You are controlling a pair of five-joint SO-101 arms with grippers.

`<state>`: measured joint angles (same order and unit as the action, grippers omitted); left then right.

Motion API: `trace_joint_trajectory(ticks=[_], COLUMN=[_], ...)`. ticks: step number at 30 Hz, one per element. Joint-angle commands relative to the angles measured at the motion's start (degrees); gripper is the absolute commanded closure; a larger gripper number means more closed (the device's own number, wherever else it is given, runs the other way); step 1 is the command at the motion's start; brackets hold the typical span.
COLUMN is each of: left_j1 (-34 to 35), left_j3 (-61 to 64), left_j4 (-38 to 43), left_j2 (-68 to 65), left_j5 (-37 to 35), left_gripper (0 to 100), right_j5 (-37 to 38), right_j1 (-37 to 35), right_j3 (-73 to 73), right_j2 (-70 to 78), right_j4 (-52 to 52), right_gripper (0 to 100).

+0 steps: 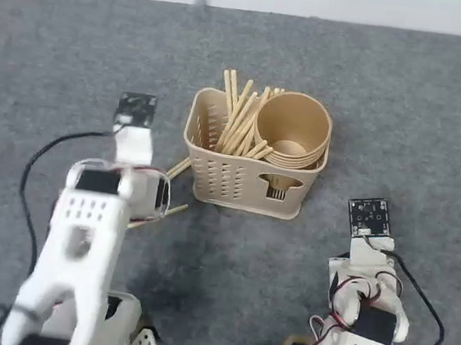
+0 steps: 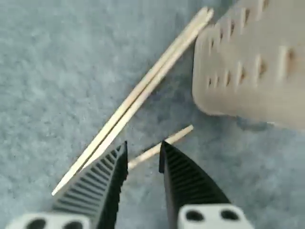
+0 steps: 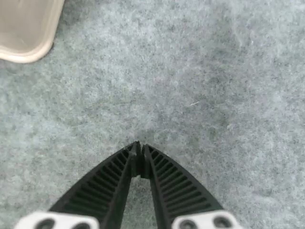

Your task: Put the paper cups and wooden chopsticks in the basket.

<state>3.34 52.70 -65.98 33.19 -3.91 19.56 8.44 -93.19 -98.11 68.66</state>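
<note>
You see a grey, felt-like tabletop [image 1: 403, 100] carrying all items. The left arm [image 1: 92, 232] stands at the basket's left-front. The right arm [image 1: 363, 318] stands at the near edge, well apart from the basket.

The beige slotted basket [image 1: 246, 178] sits upright at the centre of the tabletop. A nested stack of paper cups [image 1: 293, 125] stands upright in its right part. A bundle of chopsticks [image 1: 238, 111] leans in its left part, beside the cups.

The right hand [image 3: 139, 150] has its jaws pressed together on nothing, above bare tabletop.

The left hand [image 2: 143, 152] is parted narrowly. A single chopstick [image 2: 162, 145] lies on the tabletop in line with the gap; contact cannot be confirmed. A loose pair of chopsticks [image 2: 143, 90] lies just beside it, one end near the basket's corner.
</note>
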Motion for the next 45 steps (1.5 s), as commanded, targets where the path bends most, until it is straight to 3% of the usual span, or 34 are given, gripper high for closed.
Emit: trace_joint_trajectory(ticks=[1, 4, 18, 34, 45], left_j1=[-0.18, -0.09, -1.14, -2.20, 7.91], left_j3=[-7.69, -11.12, -12.70, -15.16, -14.99], left_j4=[1.32, 3.08, 25.32, 26.11, 25.85], left_j2=[-10.46, -15.65, -33.93, -36.92, -37.01], left_j5=[5.71, 7.47, 7.30, 7.30, 7.82], left_gripper=[90, 90, 90, 90, 97], right_j5=[0.79, 0.79, 0.79, 0.79, 0.79], right_j1=[-0.04, -0.04, -0.04, -0.04, -0.04], right_j3=[0.79, 0.79, 0.79, 0.79, 0.79], right_j2=[-0.57, -0.57, -0.57, -0.57, -0.57], right_j4=[0.75, 0.75, 0.75, 0.75, 0.75], right_gripper=[99.2, 99.2, 99.2, 99.2, 99.2])
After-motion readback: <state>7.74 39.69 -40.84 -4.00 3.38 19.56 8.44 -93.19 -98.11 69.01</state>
